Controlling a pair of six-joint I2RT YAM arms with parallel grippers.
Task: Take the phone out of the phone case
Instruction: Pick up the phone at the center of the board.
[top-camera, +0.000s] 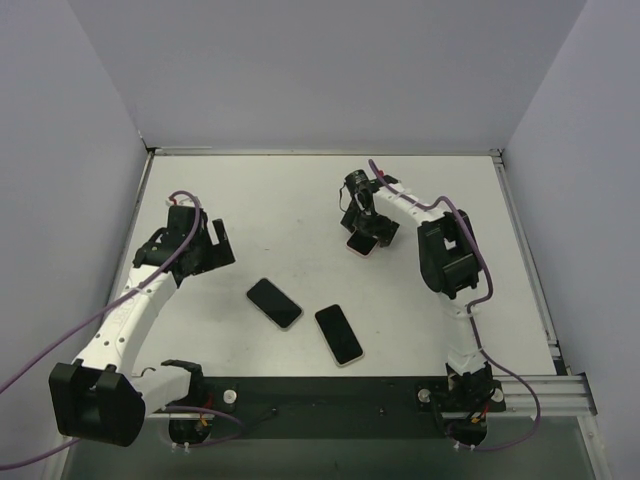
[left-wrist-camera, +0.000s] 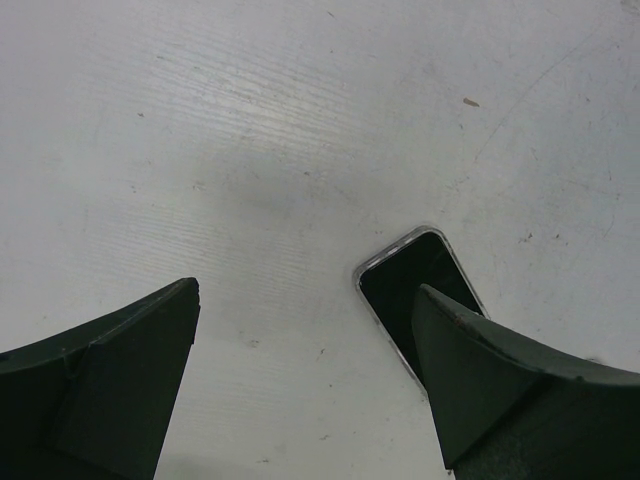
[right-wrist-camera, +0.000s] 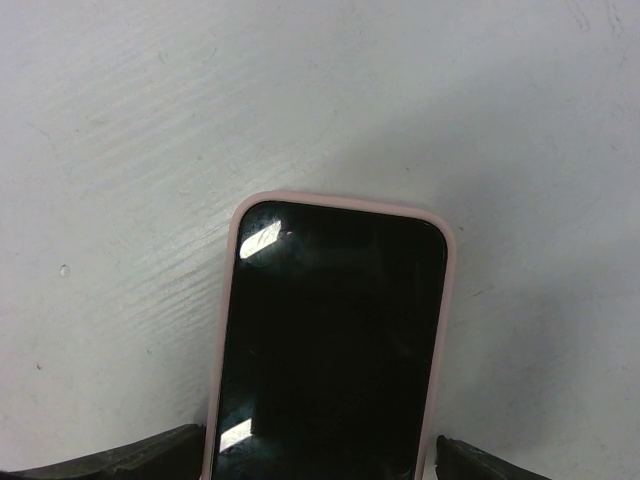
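Observation:
A phone in a pink case (right-wrist-camera: 330, 340) lies on the white table, under my right gripper (right-wrist-camera: 320, 452). The two fingertips stand on either side of the case's long edges, the left one touching, the right one a sliver apart, jaws open. In the top view this phone (top-camera: 360, 243) pokes out below the right gripper (top-camera: 358, 225). My left gripper (left-wrist-camera: 305, 300) is open and empty above bare table. A phone with a pale rim (left-wrist-camera: 415, 285) lies partly behind its right finger (left-wrist-camera: 500, 380). The left gripper also shows in the top view (top-camera: 215, 245).
Two more dark-screened phones lie mid-table: one with a pale rim (top-camera: 274, 303), one (top-camera: 339, 334) to its right. Grey walls stand around the table (top-camera: 300, 190) on the left, back and right. A metal rail (top-camera: 545, 385) runs along the near right edge.

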